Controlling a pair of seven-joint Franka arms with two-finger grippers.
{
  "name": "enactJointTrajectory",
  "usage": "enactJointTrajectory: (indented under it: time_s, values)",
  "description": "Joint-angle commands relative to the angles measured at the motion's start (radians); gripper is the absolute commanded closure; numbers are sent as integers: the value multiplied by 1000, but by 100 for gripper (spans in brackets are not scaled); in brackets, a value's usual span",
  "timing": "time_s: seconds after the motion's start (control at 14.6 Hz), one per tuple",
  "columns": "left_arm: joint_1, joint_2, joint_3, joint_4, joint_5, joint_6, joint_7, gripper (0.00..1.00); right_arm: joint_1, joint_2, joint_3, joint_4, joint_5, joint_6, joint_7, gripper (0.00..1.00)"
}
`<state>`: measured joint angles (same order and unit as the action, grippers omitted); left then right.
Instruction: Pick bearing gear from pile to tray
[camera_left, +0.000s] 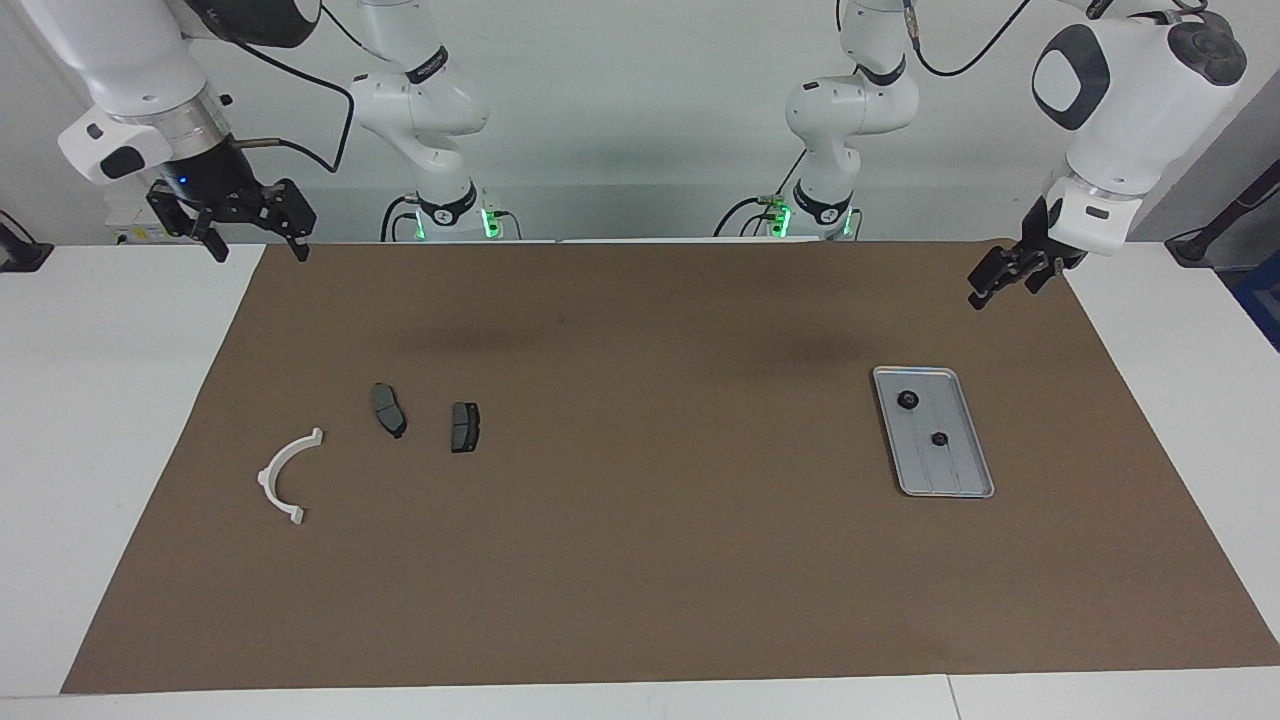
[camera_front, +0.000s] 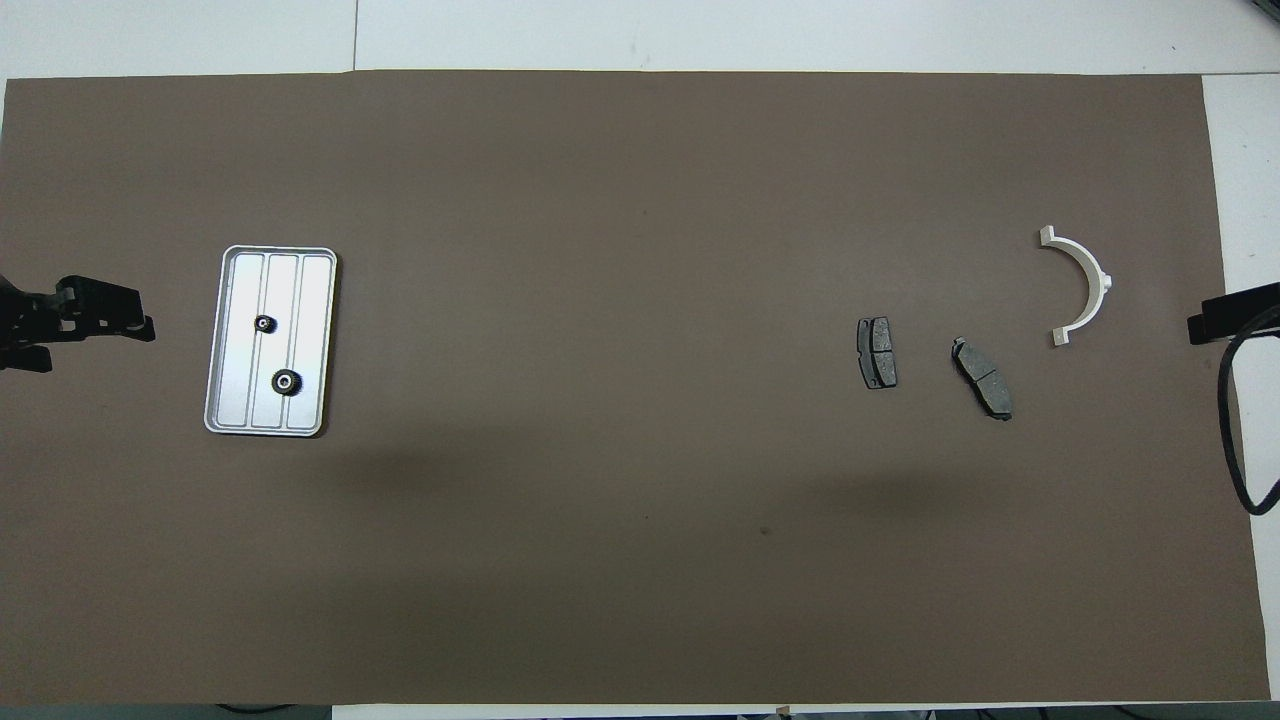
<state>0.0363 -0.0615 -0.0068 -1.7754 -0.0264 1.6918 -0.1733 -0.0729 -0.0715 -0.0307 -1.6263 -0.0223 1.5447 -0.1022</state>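
Your two arms (camera_left: 420, 100) are glossy white with dark grey joint caps and black bands. Black cables loop along them. Green lights glow at both bases (camera_left: 450, 222). Each end effector (camera_left: 1010, 272) is black, on a silvery wrist ring.
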Motion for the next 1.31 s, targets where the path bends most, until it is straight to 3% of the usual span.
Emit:
enactJointTrajectory:
  time_s: [0.0,0.21,0.55,0.76,1.24]
  values:
    - [-47,38,31,79,-24,-60,17,0,-19,-19,15,-20,5,-5,9,0]
    - [-49,58,30,132,-23,-61,17,0,-19,-19,15,-20,4,-3,9,0]
    - [-50,91,22,140,-15,-29,20,0,-18,-19,15,-20,4,-2,10,0]
    - [-58,121,19,200,-9,-78,18,0,-19,-19,15,-21,4,-1,9,0]
    - [-67,101,18,200,-14,-84,20,0,-19,-19,15,-21,4,2,10,0]
